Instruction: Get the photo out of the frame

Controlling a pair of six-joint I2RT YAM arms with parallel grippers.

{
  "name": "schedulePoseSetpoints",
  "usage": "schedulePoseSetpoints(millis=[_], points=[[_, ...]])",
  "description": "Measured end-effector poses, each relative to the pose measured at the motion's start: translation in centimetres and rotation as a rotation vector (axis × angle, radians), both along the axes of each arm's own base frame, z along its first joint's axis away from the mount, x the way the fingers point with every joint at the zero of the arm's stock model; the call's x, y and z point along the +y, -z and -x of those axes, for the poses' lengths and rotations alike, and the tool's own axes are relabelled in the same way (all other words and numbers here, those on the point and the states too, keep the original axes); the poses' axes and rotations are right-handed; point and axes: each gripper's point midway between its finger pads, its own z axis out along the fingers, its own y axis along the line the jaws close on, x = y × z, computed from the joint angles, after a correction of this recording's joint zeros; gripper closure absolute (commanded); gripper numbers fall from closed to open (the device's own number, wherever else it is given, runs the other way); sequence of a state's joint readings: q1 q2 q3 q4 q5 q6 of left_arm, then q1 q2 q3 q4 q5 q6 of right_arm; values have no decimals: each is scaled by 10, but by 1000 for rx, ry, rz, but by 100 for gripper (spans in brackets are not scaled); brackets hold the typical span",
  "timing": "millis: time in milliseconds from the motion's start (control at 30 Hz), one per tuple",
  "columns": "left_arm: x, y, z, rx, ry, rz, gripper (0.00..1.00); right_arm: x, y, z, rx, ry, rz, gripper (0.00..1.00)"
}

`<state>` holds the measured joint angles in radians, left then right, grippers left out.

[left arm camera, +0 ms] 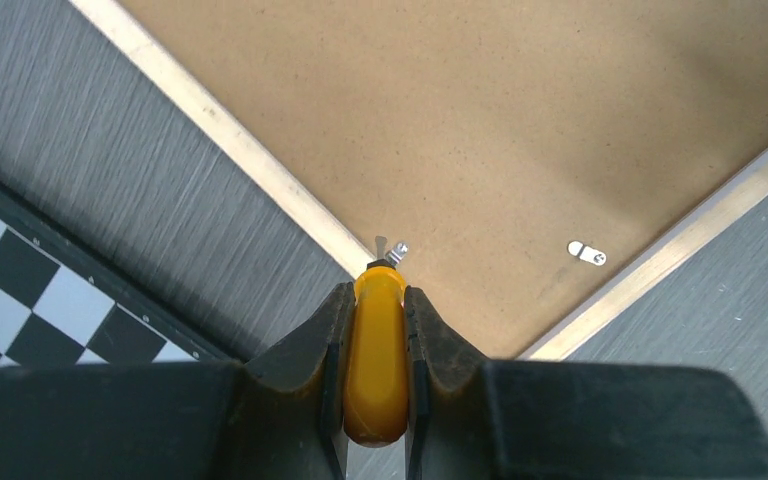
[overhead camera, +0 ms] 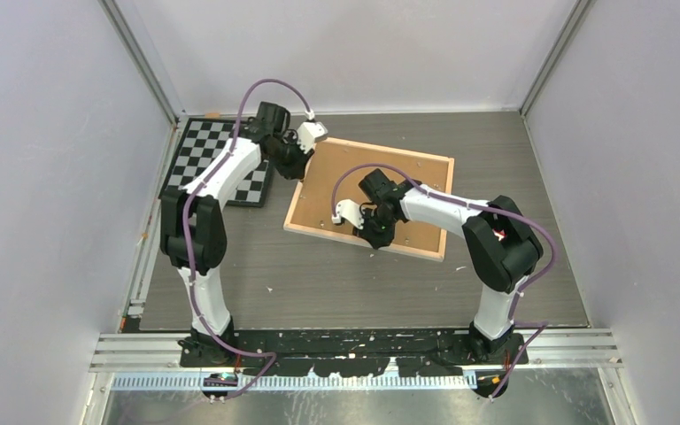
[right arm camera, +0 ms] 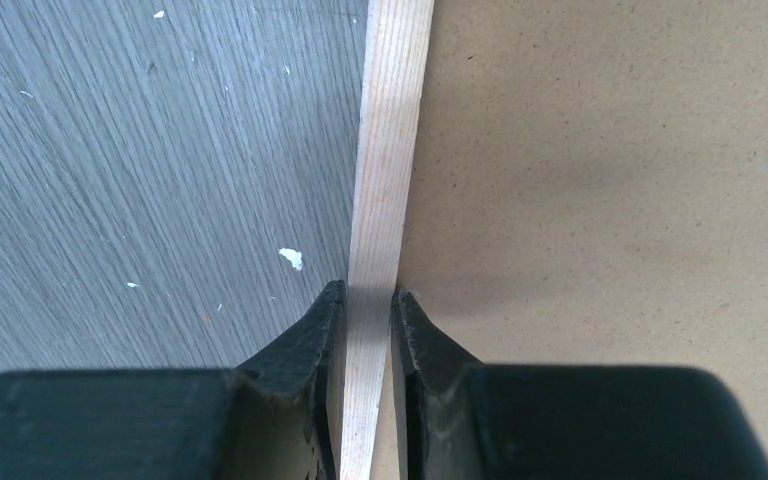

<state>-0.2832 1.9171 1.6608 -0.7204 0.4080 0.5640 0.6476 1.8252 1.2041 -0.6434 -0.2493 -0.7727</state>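
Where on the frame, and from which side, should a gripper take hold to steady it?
Grip the pale wood rim from above, one finger outside over the table, one inside over the fibreboard panel. The frame lies flat, back up, so probably only this narrow rim fits between fingers; the right gripper pinches it so.

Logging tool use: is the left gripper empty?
No, the left gripper is shut on an orange tool aimed at a metal tab on the frame.
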Motion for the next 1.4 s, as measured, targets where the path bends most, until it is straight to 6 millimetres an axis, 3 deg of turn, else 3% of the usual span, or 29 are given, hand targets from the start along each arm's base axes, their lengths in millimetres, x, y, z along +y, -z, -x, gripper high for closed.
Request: schedulePoseSetpoints(millis=[500, 1000, 1400], points=[[0, 25, 2, -31, 98, -118, 100, 0, 0, 0, 23, 42, 8, 100], [3, 26, 15, -57, 187, -180, 100, -1, 1, -1, 28, 69, 17, 99], [1, 26, 25, -3, 133, -137, 100, -1, 1, -1, 29, 71, 19, 99]])
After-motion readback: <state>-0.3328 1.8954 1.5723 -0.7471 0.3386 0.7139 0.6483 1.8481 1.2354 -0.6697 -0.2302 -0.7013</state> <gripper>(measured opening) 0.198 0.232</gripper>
